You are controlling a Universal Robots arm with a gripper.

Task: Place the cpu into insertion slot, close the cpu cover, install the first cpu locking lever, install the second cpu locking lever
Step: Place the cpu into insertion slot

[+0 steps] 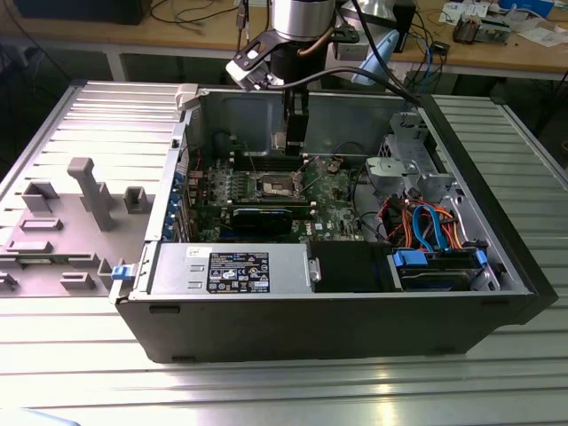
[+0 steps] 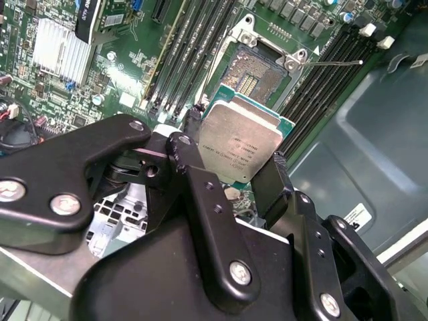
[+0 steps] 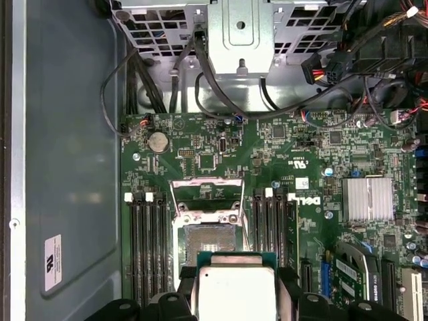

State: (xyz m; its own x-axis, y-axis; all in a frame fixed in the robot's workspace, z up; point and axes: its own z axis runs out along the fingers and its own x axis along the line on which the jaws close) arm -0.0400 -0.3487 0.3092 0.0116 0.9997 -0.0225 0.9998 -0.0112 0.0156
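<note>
Inside an open black computer case [image 1: 355, 328] on a ribbed metal bench [image 1: 266, 390], the black gripper [image 2: 235, 140] clamps the flat silver-topped square cpu [image 2: 244, 150]; the dark-rimmed insertion slot [image 2: 257, 70] lies just beyond its fingertips.

In the exterior view, inside the open case [image 1: 311, 342], the insertion slot [image 1: 275, 185] lies on the motherboard [image 1: 342, 191], with the gripper [image 1: 296, 146] clasping the cpu [image 2: 242, 148] at its 1 o'clock, the power-supply box [image 1: 231, 266] at its 6 o'clock and the drive cage [image 1: 408, 169] at its 3 o'clock.
</note>
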